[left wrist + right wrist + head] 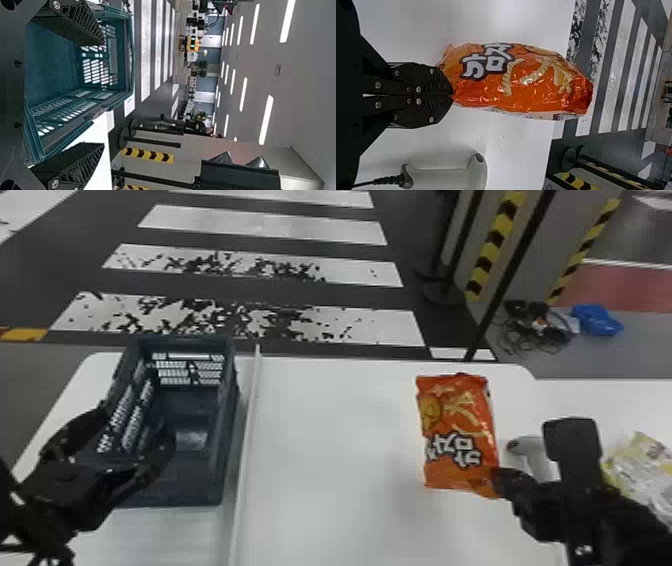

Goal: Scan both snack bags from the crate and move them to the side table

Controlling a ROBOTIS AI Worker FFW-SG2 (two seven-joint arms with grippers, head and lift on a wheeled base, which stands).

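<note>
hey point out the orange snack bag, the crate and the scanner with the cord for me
Orange snack bag [454, 420]: head view, on the middle of its printed front.
Crate [197, 486]: head view, on its near wall.
Scanner [441, 178]: right wrist view, on its handle.

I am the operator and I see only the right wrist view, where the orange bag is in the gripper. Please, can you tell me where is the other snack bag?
Observer: The yellow-and-white bag lies on the side table, to the right of the right gripper.
Operator: Thank you. And the left gripper, its fingers are together or apart?
Observer: The left gripper has its fingers spread apart.
Operator: Understood. On which side is standing the crate, please?
Observer: The crate stands to the left of the thin white strip that runs along the main table.
</note>
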